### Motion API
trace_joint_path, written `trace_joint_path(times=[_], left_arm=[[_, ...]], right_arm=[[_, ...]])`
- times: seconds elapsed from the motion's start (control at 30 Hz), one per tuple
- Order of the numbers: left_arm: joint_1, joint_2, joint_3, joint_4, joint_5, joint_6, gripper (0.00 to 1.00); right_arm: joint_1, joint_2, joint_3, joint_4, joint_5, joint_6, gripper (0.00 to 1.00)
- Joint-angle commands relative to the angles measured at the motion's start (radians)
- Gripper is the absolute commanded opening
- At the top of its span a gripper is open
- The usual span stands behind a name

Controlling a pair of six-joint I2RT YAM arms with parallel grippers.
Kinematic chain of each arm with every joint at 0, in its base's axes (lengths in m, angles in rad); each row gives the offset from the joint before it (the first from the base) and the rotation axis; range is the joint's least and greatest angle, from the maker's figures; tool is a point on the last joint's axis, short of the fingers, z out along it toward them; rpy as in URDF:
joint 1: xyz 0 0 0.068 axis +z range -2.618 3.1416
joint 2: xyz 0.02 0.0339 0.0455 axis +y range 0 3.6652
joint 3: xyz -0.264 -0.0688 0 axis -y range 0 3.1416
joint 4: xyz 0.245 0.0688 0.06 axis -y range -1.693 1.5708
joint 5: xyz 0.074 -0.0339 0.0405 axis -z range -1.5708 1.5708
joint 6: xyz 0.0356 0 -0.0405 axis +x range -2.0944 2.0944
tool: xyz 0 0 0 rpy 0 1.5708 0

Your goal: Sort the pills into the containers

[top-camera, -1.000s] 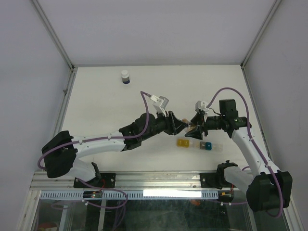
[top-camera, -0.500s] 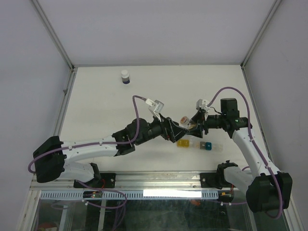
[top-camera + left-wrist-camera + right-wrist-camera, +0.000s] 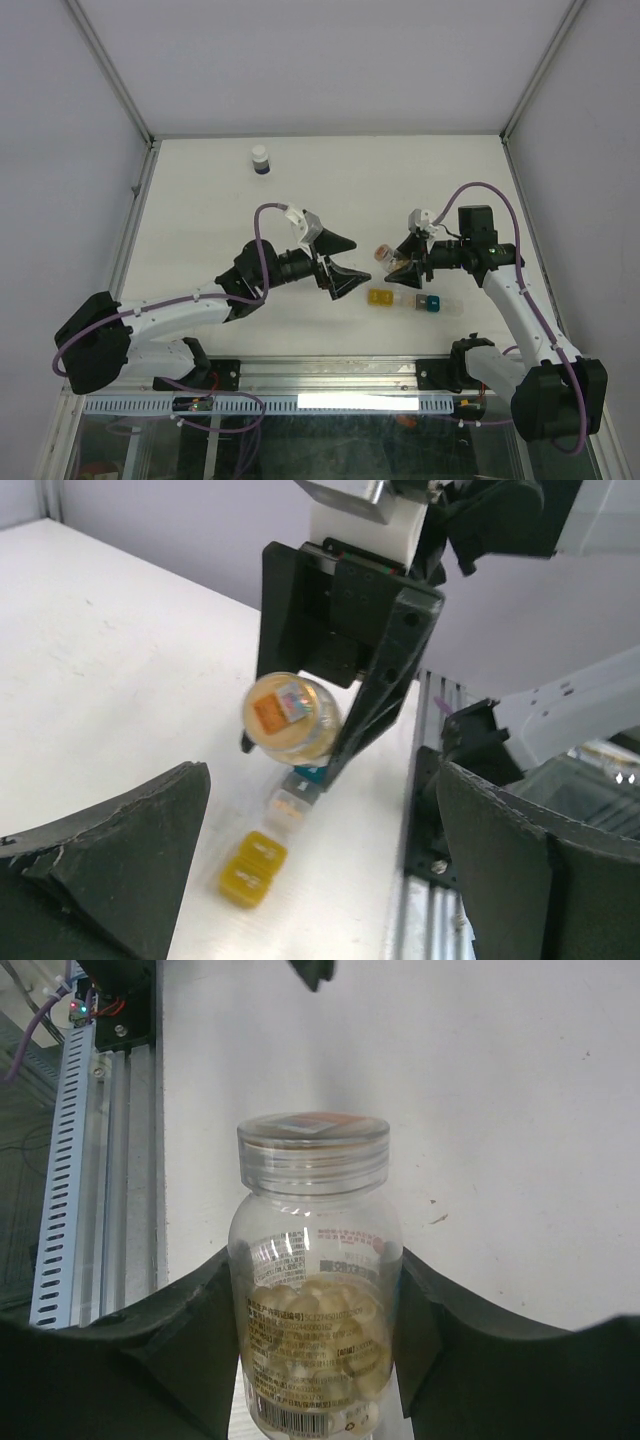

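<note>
The right jaws are clamped on the sides of a clear vial (image 3: 388,258), one finger (image 3: 150,1360) on each side of its body. The vial's clear lid (image 3: 313,1145) is on. In the top view the vial lies tilted over, lid end pointing toward the left arm (image 3: 190,305), and from the left wrist it (image 3: 292,717) shows lid-first, slightly blurred. The pills (image 3: 315,1312) are inside the vial, a pale tan heap in its lower part behind the printed label. The left jaws stand wide apart and hold nothing; their two dark fingers (image 3: 110,870) frame the left wrist view, and in the top view they are spread open, aimed at the vial but apart from it. The strip (image 3: 405,300) of compartments lies flat on the white worktop (image 3: 200,220), near the vial on the side toward the arm bases: yellow (image 3: 379,298) at the left end, then clear, teal (image 3: 432,304), and a clear end piece. From the left wrist the yellow compartment (image 3: 253,867) is nearest, the teal one (image 3: 308,774) partly hidden behind the vial. Whether any compartment holds pills cannot be told. A white-capped dark blue bottle (image 3: 260,160) stands upright far back on the worktop, well apart from everything else.
</note>
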Motion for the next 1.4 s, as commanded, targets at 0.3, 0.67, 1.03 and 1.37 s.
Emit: trace_joint_path(times=[0.3, 0.67, 1.03, 1.37], left_arm=[[0.099, 0.218, 0.158, 0.12, 0.432, 0.385, 0.94], [0.109, 0.343, 0.271, 0.05, 0.474, 0.395, 0.66], [0.118, 0.366, 0.291, 0.065, 0.512, 0.335, 0.55], [0.118, 0.374, 0.298, 0.071, 0.52, 0.28, 0.32]], right_arm=[[-0.005, -0.015, 0.023, -0.085, -0.1, -0.156, 0.0], [-0.006, -0.005, 0.03, -0.103, -0.104, -0.175, 0.0], [-0.005, -0.003, 0.03, -0.104, -0.102, -0.177, 0.0], [-0.006, -0.003, 0.028, -0.103, -0.097, -0.177, 0.0]])
